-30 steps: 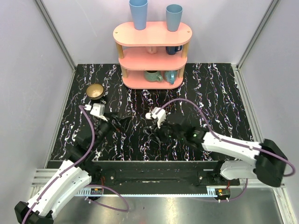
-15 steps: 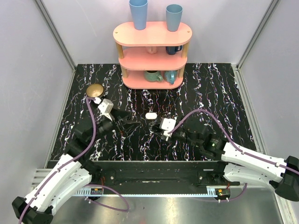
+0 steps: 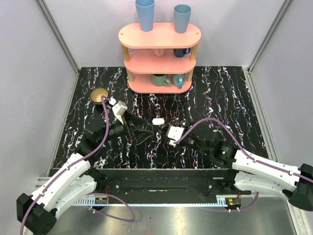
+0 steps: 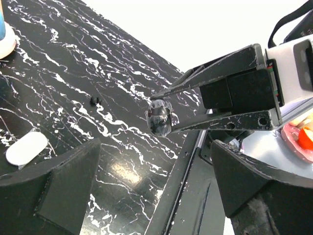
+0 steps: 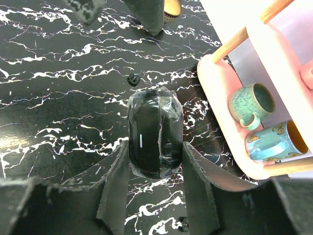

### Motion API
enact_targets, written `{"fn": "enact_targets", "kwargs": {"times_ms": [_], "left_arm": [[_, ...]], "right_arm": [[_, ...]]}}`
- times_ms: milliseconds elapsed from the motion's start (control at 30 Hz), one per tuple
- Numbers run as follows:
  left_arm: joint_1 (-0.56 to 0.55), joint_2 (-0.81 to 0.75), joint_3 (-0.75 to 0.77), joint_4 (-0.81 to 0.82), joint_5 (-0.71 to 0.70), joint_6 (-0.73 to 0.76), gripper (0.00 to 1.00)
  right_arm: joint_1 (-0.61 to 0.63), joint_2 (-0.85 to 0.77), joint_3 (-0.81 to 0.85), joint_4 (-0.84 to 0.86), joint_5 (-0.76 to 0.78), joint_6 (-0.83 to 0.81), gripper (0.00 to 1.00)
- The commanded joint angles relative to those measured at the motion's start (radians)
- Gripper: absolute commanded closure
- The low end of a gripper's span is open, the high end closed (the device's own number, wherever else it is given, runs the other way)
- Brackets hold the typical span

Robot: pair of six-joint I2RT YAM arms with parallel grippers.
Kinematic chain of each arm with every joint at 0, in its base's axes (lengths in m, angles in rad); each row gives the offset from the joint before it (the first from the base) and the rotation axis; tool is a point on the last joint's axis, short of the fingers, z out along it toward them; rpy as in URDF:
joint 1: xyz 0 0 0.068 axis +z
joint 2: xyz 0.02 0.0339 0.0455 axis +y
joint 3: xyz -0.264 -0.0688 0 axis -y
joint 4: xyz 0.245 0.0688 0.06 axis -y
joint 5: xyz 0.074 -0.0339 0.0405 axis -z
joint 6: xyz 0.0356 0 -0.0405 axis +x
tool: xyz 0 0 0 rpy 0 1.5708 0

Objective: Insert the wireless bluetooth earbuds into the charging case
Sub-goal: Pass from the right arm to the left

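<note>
- At left, left gripper [image 3: 143,132]: matte black fingers wide apart, empty, tips toward the case.
- Mid-table, a smooth white pebble, flat on veined black marble [image 3: 220,98], long axis left-right, just beyond both grippers' tips and between them.
- At right, right gripper [image 4: 159,116]: clamped on the case, a glossy, film-wrapped dark oval [image 5: 155,133], so the left arm looks freer.
- Earbuds: none I can pick out.

Table [image 3: 220,98] black marble, thin white veins all over. Shelf [image 3: 159,35] salmon pink, posts pale wood. On top, taller cup [image 3: 145,13] light blue, shorter cup [image 3: 182,17] duller blue. Green mug [image 5: 252,103] speckled; blue mug [image 5: 274,142] butterfly print, yellow inside. Bowl [image 3: 100,94] golden brown. Pebble plain white. Left arm [image 3: 63,183], right arm [image 3: 264,164] white shells, black joints; cables [image 3: 210,119] purple. Charging case [image 5: 155,139] glossy black, short white dash, clear film over it. Walls [image 3: 29,73] pale lilac-grey.
</note>
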Motion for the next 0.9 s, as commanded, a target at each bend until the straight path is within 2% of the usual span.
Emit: {"fn": "enact_targets", "kwargs": {"times_ms": [0, 100, 267, 400, 600, 867], "left_arm": [[0.002, 0.032, -0.045, 0.286, 0.031, -0.144, 0.01], [0.002, 0.082, -0.070, 0.399, 0.051, -0.232, 0.01], [-0.020, 0.156, -0.058, 0.422, 0.057, -0.258, 0.02], [-0.066, 0.207, -0.055, 0.483, 0.002, -0.278, 0.05], [-0.132, 0.294, 0.003, 0.456, -0.023, -0.261, 0.10], [-0.141, 0.311, 0.034, 0.359, -0.020, -0.217, 0.16]], "right_arm": [[0.013, -0.023, -0.001, 0.062, 0.034, -0.026, 0.92], [0.013, -0.021, -0.003, 0.063, 0.037, -0.023, 0.92], [0.013, -0.021, -0.004, 0.077, 0.027, -0.009, 0.92], [0.013, -0.024, -0.003, 0.082, 0.025, 0.002, 0.92], [0.013, -0.032, -0.008, 0.083, 0.027, 0.000, 0.92], [0.013, -0.052, -0.001, 0.053, 0.014, 0.006, 0.92]]}}
